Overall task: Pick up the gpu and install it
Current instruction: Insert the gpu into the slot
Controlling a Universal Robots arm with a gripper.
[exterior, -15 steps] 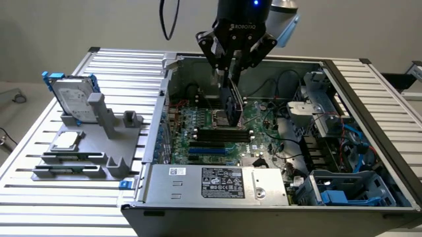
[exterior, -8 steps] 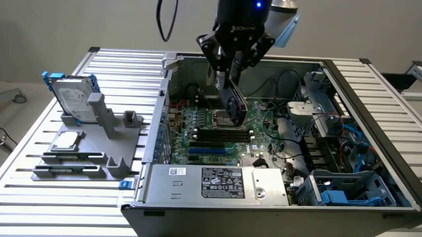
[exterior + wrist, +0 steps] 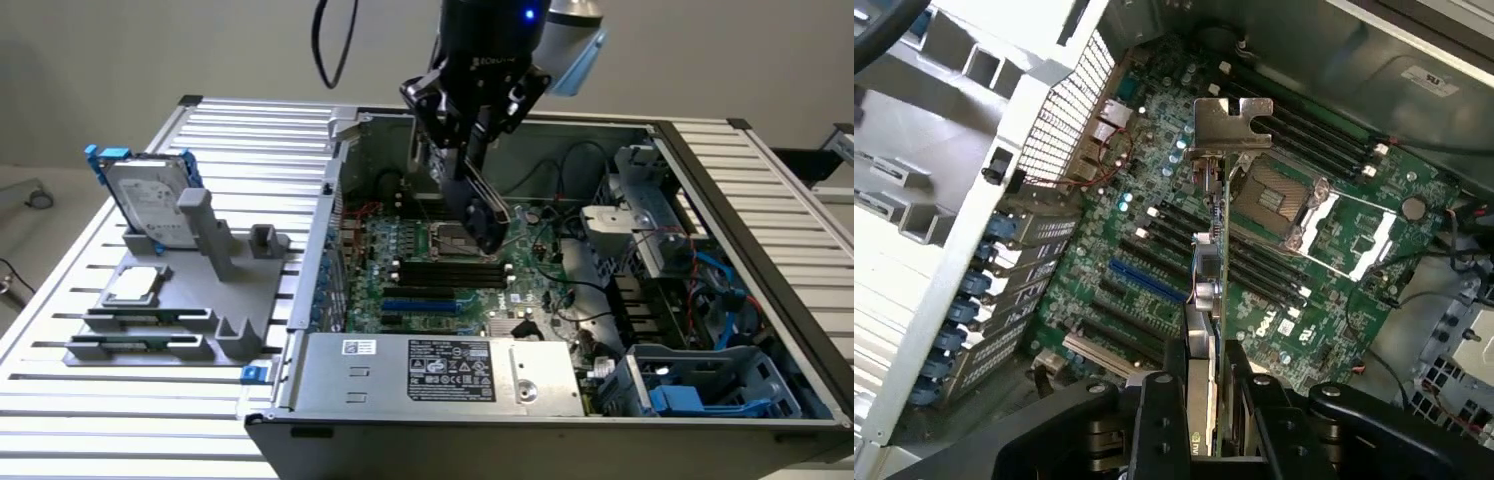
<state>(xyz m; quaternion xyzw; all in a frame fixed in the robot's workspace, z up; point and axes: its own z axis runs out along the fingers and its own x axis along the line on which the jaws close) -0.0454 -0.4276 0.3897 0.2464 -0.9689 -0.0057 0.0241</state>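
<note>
The gpu (image 3: 483, 215) hangs tilted above the motherboard (image 3: 400, 265) inside the open computer case (image 3: 763, 235), and my gripper (image 3: 467, 145) is shut on its upper part. In the wrist view the gpu (image 3: 1212, 290) is seen edge-on between my fingers (image 3: 1157, 415). Its silver end bracket (image 3: 1231, 125) points away, toward the case's far side wall. Below the card lie the black slots and a blue slot (image 3: 1146, 281). The card is clear of the board and not seated in any slot.
A grey holder (image 3: 220, 290) on the slatted table at the exterior view's left carries a silver hard drive with a blue frame (image 3: 140, 200) and a square processor chip (image 3: 134, 285). A power supply (image 3: 427, 370), cables (image 3: 721, 290) and the open CPU socket (image 3: 1284, 200) crowd the case.
</note>
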